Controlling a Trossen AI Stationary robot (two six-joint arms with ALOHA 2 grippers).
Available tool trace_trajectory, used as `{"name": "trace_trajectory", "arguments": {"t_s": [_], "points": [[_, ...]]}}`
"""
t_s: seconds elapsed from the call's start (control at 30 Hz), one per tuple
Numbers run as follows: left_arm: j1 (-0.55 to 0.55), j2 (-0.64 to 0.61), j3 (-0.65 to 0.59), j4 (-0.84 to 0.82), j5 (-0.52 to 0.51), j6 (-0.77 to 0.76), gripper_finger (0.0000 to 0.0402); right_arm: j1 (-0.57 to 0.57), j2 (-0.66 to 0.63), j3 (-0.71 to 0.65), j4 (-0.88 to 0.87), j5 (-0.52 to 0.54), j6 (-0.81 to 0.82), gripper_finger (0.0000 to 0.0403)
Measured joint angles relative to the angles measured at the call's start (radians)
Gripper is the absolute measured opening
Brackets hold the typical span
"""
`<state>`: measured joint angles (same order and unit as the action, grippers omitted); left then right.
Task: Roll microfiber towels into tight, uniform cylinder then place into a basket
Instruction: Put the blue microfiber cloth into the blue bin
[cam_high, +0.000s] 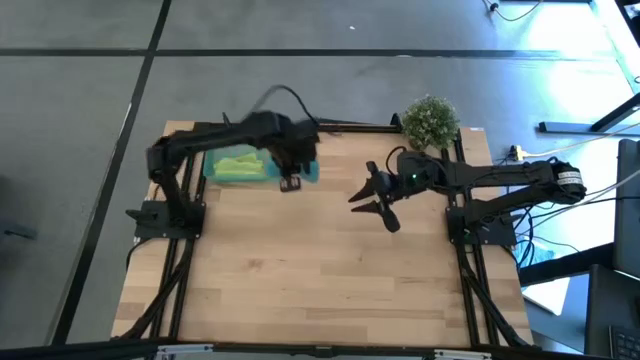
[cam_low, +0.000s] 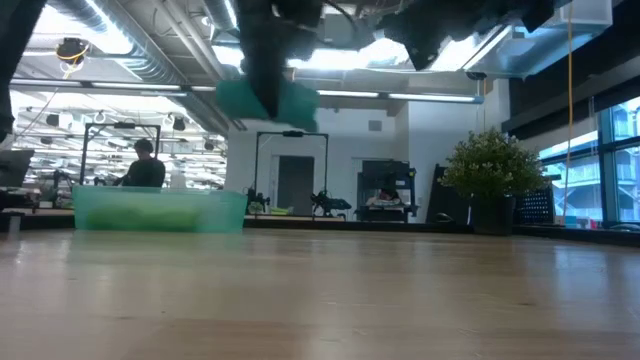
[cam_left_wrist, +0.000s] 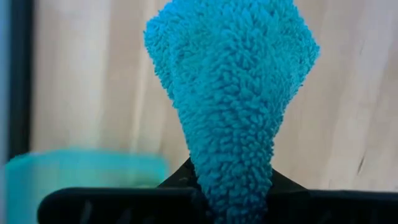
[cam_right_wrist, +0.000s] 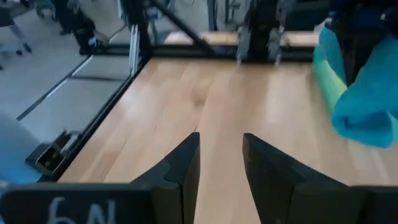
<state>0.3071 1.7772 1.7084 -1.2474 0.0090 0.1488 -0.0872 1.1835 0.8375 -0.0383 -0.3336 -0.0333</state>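
The teal towel (cam_left_wrist: 230, 93) is bunched into a roll and held in the air by my left gripper (cam_left_wrist: 231, 202), just right of the basket; it shows in the low view (cam_low: 268, 100) well above the table. The basket (cam_high: 222, 172), a translucent teal-green tray, stands at the table's far left with the lime-green towel (cam_high: 240, 160) lying in it. My right gripper (cam_right_wrist: 221, 165) is open and empty over the table's middle right (cam_high: 375, 200), pointing toward the basket. My left gripper pinches the teal towel between its two fingers at the middle of the roll (cam_left_wrist: 233, 177). The fingers point down from above. The towel sticks out on both sides of them, lifted clear of the table.
A small potted plant (cam_high: 430, 120) stands at the far edge, right of centre. The wooden table top (cam_high: 320, 270) is bare across the middle and near side. A person (cam_low: 145, 165) sits in the room far behind the basket.
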Motion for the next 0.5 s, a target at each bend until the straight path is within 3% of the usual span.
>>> {"name": "trace_trajectory", "arguments": {"t_s": [0.3, 0.5], "points": [[0.249, -0.259, -0.117, -0.045, -0.003, 0.17, 0.002, -0.058, 0.0, 0.001, 0.095, 0.0, 0.001, 0.0122], [0.419, -0.314, -0.27, 0.038, -0.028, 0.322, 0.0022, -0.09, 0.0, 0.001, 0.095, 0.001, -0.002, 0.0122]]}}
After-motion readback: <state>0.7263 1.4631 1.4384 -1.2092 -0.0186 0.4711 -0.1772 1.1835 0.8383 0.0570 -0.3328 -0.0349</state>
